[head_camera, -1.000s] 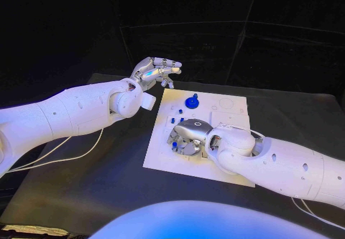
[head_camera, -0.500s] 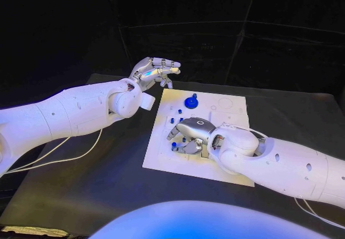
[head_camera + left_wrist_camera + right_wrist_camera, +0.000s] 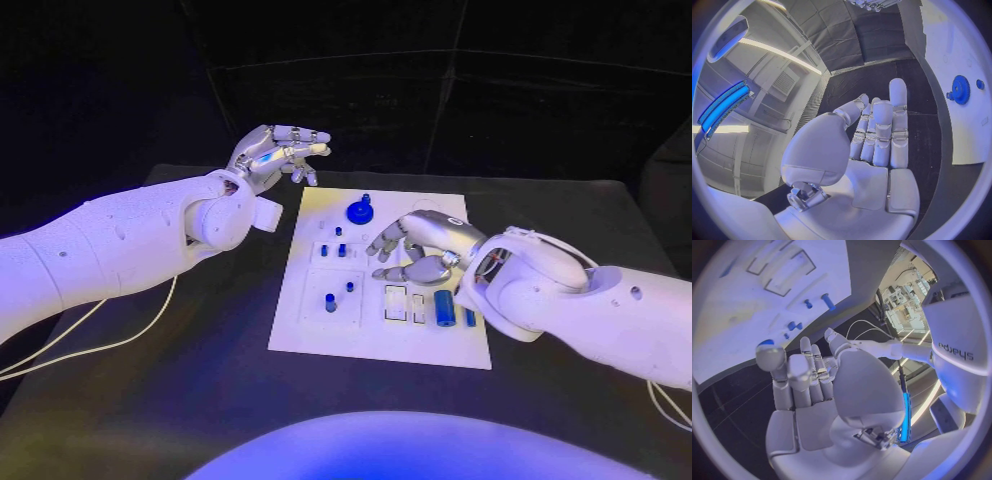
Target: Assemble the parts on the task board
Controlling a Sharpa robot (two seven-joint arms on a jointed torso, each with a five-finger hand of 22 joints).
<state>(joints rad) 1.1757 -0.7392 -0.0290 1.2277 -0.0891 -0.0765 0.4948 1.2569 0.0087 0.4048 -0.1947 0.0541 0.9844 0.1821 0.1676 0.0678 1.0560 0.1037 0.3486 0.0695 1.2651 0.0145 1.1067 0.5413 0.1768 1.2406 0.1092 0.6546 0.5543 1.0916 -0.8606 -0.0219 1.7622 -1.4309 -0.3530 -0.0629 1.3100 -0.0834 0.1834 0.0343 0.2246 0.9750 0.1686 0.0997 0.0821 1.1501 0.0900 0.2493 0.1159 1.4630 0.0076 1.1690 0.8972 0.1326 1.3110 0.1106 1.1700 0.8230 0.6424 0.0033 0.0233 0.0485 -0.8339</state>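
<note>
Over board centre, my right hand [image 3: 418, 248] hovers part open, holding nothing, poised above blue cylinder [image 3: 444, 307]. Left hand [image 3: 274, 152], empty, parked at eleven o'clock off task board [image 3: 382, 345], clearing workspace.

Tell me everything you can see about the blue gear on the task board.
The blue gear is a small round wheel with a toothed rim, plastic by its look, deep blue against the white task board. It sits at the board's far edge, and a short blue peg or knob shows just beyond it. The left wrist view shows its teeth and a pale centre. Neither hand touches it: the left hand is raised off to the board's far left corner, and the right hand hovers nearer the board's middle.
</note>
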